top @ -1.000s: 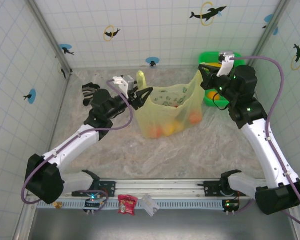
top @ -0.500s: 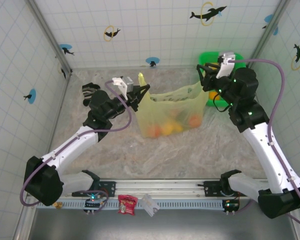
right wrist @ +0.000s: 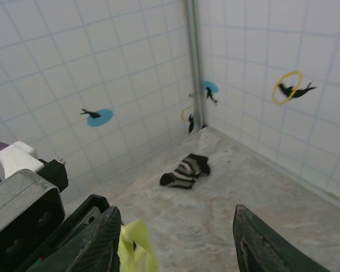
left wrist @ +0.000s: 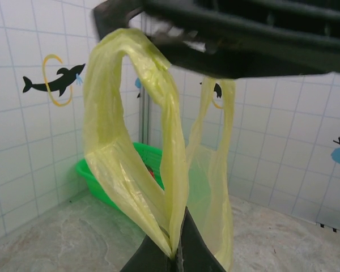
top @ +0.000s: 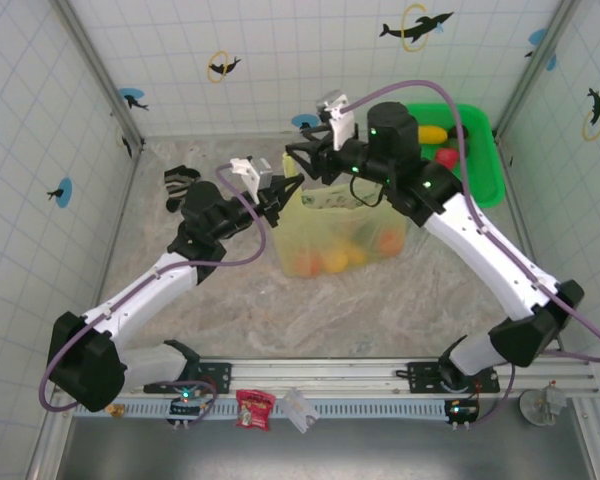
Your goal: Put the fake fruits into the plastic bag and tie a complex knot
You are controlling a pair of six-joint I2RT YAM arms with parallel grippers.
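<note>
Between clamped left jaws, handle (left wrist: pixel 173 170) of plastic bag (top: pixel 310 235) hanging pinched; right jaws standing part-open, gripping nothing. Film looking limp, slippery, light: grabbing bunched handle strip best.

Both arms are white tube links joined by chunky black joints, the left arm (top: pixel 150 285) and the right arm (top: pixel 490 255) alike. A purple cable (top: pixel 412 84) trails back from each wrist. Just behind the wedge-shaped black fingers (right wrist: pixel 255 243) sits a small white camera box (top: pixel 242 167). Green lights (top: pixel 375 130) glow on the black joints behind the right gripper (top: pixel 298 165).
</note>
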